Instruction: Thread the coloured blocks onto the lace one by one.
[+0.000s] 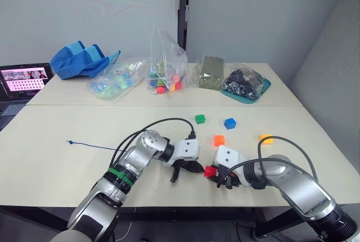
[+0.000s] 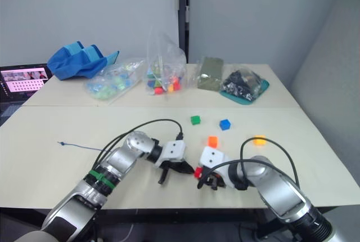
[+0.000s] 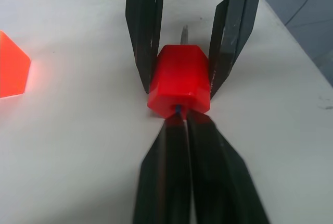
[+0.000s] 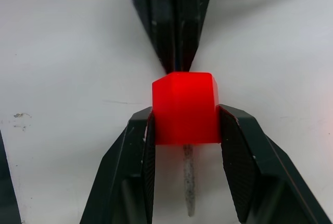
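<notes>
Trailing across the cream table [image 1: 67, 169] from its knotted end at the far left, the thin dark blue lace [image 1: 90, 145] ran rightward and passed out of sight behind the left arm. Near the front edge the left gripper [image 3: 182, 122] had its two black fingers pressed together on the lace, right against the hole in the near face of the red block [image 3: 179, 85], where a speck of blue showed. The right gripper [image 4: 184, 125] pinched that red block between its fingers, one on either side, low over the table, and the stiff pale tip [image 4: 188, 179] of the lace stuck out of the block's far face between those fingers. Beyond them lay the green block [image 1: 200, 119], the orange block [image 1: 219, 139], the blue block [image 1: 229, 122] and, furthest right, the yellow block [image 1: 265, 138], all loose and apart from one another.
</notes>
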Robot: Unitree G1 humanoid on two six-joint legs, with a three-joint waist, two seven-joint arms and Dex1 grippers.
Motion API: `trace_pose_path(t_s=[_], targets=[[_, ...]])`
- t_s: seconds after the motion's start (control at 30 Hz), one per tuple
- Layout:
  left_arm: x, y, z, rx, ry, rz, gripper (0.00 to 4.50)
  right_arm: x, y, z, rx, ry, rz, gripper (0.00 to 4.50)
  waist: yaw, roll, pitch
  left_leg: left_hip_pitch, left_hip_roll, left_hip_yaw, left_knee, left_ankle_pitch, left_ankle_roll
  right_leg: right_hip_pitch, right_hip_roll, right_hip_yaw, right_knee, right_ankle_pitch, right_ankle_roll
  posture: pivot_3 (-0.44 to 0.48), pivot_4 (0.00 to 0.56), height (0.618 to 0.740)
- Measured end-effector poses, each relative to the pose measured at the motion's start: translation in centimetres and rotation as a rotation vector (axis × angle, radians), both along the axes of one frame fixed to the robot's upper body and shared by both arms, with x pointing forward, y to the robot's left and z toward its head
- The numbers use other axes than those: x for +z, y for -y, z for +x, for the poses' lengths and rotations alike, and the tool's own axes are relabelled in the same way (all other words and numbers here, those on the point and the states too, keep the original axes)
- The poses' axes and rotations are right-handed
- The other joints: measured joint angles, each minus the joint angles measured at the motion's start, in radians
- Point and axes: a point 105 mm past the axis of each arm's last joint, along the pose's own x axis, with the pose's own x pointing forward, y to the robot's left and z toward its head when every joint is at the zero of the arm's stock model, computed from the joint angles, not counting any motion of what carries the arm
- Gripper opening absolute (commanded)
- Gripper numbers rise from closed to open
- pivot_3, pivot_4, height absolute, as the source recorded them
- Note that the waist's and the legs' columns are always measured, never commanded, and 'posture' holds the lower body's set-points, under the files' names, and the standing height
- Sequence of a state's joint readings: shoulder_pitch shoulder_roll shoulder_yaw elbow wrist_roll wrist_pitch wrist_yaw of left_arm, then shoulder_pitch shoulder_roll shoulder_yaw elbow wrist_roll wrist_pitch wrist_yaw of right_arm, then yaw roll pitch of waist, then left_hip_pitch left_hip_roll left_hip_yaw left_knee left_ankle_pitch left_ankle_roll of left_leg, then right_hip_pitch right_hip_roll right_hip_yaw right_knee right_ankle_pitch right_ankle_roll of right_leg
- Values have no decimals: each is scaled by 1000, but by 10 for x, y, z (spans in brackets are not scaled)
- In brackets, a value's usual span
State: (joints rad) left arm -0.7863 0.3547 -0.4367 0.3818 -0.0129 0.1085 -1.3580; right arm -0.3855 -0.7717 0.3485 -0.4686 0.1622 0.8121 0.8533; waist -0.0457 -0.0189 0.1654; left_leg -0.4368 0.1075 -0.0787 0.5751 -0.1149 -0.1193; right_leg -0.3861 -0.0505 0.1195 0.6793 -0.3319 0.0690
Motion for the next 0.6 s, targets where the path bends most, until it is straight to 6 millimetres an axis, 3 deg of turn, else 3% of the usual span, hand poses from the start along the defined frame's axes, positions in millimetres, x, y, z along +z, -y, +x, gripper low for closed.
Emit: trace_pose_path(t_s=[0.13,0.27,0.37,0.5,0.53,0.6], targets=[[17,-22,14,62,16,-14,2440,0,0,0,0,-1,2,1259,2,0,0,0,0,0,0,0,0,0,0,0,0,0,0,0,150,740],[27,-27,17,69,20,-47,3780,0,-7,-6,38,-35,36,1259,3,0,0,0,0,0,0,0,0,0,0,0,0,0,0,0,150,740],[27,-28,13,38,-9,-94,4500,1,-11,-9,69,-53,49,2633,3,0,0,0,0,0,0,0,0,0,0,0,0,0,0,0,150,740],[24,-23,8,7,-24,-124,4500,4,-11,-8,78,-49,47,4052,5,0,0,-1,0,0,0,0,0,0,0,0,0,0,0,0,150,740],[23,-22,7,3,-29,-126,4500,4,-11,-8,78,-48,47,4355,5,0,0,-1,0,0,0,0,0,0,0,0,0,0,0,0,150,740],[22,-21,5,-5,-40,-131,4500,4,-11,-8,77,-48,45,4469,5,0,0,-1,0,0,0,0,0,0,0,0,0,0,0,0,150,740]])
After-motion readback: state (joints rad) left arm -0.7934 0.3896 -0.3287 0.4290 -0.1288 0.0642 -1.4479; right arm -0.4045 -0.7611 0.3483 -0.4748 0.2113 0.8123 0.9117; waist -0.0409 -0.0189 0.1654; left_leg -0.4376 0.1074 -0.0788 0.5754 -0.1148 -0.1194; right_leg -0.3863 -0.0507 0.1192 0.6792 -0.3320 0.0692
